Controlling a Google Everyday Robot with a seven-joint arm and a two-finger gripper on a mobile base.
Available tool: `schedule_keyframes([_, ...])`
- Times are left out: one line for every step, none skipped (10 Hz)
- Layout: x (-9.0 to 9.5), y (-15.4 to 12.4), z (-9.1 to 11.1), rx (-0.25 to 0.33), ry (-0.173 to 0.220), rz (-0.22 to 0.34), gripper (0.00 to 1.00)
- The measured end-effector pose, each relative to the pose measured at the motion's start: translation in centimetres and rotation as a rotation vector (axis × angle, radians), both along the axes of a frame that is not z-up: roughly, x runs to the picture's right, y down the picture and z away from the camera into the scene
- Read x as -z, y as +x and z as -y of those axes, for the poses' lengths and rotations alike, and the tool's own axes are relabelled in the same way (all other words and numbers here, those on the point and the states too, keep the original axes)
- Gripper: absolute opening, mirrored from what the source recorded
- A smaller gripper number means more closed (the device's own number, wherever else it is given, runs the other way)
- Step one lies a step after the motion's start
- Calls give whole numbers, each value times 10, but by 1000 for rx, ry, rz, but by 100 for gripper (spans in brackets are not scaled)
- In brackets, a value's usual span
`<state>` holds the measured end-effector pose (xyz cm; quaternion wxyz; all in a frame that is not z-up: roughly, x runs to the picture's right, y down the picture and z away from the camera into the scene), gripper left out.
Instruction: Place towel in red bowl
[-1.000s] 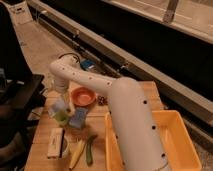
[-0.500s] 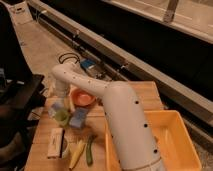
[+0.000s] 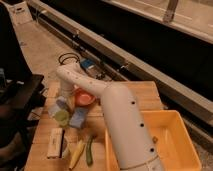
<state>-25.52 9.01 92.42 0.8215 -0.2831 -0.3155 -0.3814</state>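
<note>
Reaching across the wooden table (image 3: 145, 92), the white arm (image 3: 120, 120) bends at the elbow and points down, with the gripper (image 3: 65, 104) low over the tabletop just left of the red bowl (image 3: 85, 97). Whether it has hold of anything, I can't tell from here. What looks like the blue towel (image 3: 78, 119) lies flat on the table just in front of the bowl, not in it. A green object (image 3: 61, 118) sits right beside the towel, under the gripper. A banana (image 3: 76, 153) lies nearer the front edge, and the yellow bin (image 3: 172, 137) is off to the right.
</note>
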Motion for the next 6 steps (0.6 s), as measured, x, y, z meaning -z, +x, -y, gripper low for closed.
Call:
schedule_keyframes([-2,0,-1,1,1,-3,59])
schedule_keyframes([-4,0,-2,1,-1,-2,48])
schedule_keyframes([-5,-1,-3,-1,-1,0,38])
schedule_keyframes([-6,-2,-3,-1,-1,2,30])
schedule_keyframes([-7,-3,-4,-2,-2,4,20])
schedule_keyframes([-7,-3,-5,-2,1,6,10])
